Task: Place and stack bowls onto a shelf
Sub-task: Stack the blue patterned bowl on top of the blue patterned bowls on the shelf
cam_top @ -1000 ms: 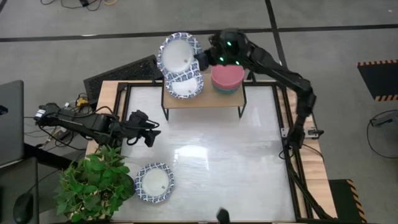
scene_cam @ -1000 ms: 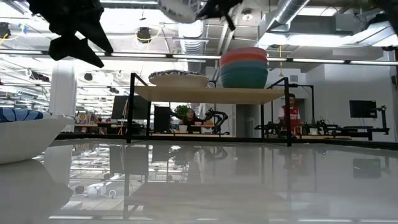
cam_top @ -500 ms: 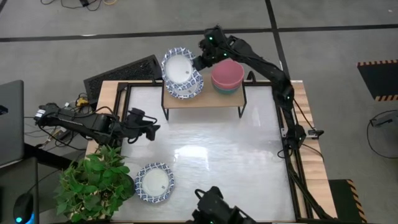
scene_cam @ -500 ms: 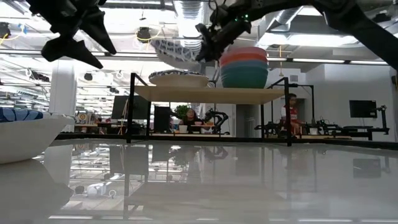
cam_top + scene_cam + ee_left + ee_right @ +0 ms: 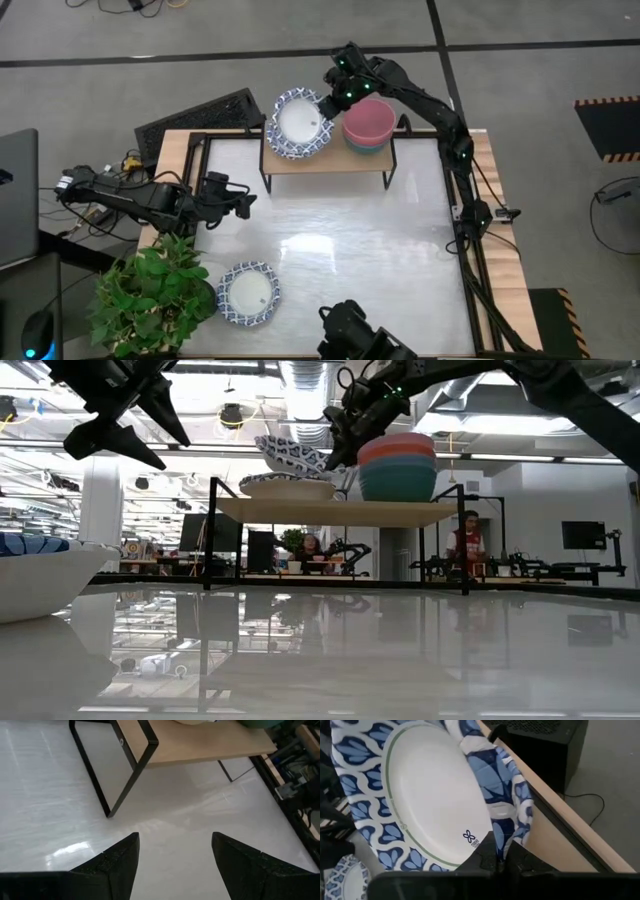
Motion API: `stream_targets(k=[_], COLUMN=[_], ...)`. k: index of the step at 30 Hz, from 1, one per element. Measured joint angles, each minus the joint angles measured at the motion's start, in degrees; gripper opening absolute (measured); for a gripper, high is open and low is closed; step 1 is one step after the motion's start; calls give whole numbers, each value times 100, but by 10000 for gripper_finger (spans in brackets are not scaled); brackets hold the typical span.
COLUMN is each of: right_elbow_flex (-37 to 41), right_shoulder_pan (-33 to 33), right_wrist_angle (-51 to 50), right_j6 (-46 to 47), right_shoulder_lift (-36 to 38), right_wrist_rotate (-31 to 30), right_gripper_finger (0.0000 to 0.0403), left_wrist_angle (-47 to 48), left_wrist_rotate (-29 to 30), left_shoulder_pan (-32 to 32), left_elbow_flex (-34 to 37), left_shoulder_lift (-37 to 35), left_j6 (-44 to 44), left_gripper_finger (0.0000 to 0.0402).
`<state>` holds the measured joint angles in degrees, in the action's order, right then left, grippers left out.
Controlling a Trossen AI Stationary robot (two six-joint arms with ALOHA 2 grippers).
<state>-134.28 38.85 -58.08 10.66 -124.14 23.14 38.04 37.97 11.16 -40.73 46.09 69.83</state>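
The step in hand is stacking a patterned bowl on the shelf (image 5: 330, 160), which stands at the upper middle of the high view. The right gripper (image 5: 328, 101) pinches the rim of a blue-patterned bowl (image 5: 299, 122), its fingers pressed on that rim, and holds it tilted just above another patterned bowl (image 5: 288, 488) already on the shelf's left half. In the low view the held bowl slants with its gripped edge low, close over the lower one, not yet nested. The next move, as I judge it, calls for levelling the bowl, lowering it squarely into the one beneath and only then letting go; released at this tilt it could slide off the back of the board.

The left gripper (image 5: 238, 203) hovers at the left middle of the high view, over the table, fingers spread and holding nothing.

Counting: three patterned bowls can be told apart, the held one, the one under it, and one alone on the table (image 5: 248, 293) at the lower left beside a green plant (image 5: 150, 295); more may lie hidden in the stack. At least three plain bowls sit nested on the shelf's right half, the red-pink bowl (image 5: 367, 120) above the blue and green bowls. One shelf
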Motion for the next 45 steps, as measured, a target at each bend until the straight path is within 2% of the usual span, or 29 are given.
stream_targets(k=[10, 14, 23, 26, 31, 33, 35, 38, 41, 45], right_elbow_flex=[0, 3, 4, -49, -59, -61, -55, -57, -63, -61], right_shoulder_pan=[-48, -142, -208, -130, 5, 14, 2, -53, -146, -315], right_wrist_angle=[2, 156, 673, 658, 693, 685, 649, 629, 578, 485], right_j6=[-617, -820, -825, -812, -803, -814, -820, -836, -958, -1109], right_shoulder_lift=[2, 2, 2, 37, 375, 546, 782, 1178, 1512, 1823], right_wrist_rotate=[31, 22, -206, -294, -593, -651, -681, -763, -1034, -1538], right_gripper_finger=[53, 87, 194, 212, 217, 214, 210, 205, 202, 201], left_wrist_angle=[0, 0, 2, 2, 2, 6, 65, 323, 652, 557], left_wrist_rotate=[42, 98, 203, 203, 105, -293, -934, -1669, -2176, -3113], left_shoulder_pan=[0, 0, 0, 0, 0, 0, 0, 4, 1, 4], left_elbow_flex=[0, 0, 0, 2, 0, 0, 0, 0, 0, 0], left_shoulder_lift=[0, 0, 0, 0, 0, 0, 1, 108, 374, 926], left_j6=[8, 8, 8, 8, -181, -545, -989, -1206, -1415, -2066], left_gripper_finger=[234, 234, 234, 234, 234, 234, 234, 234, 234, 234])
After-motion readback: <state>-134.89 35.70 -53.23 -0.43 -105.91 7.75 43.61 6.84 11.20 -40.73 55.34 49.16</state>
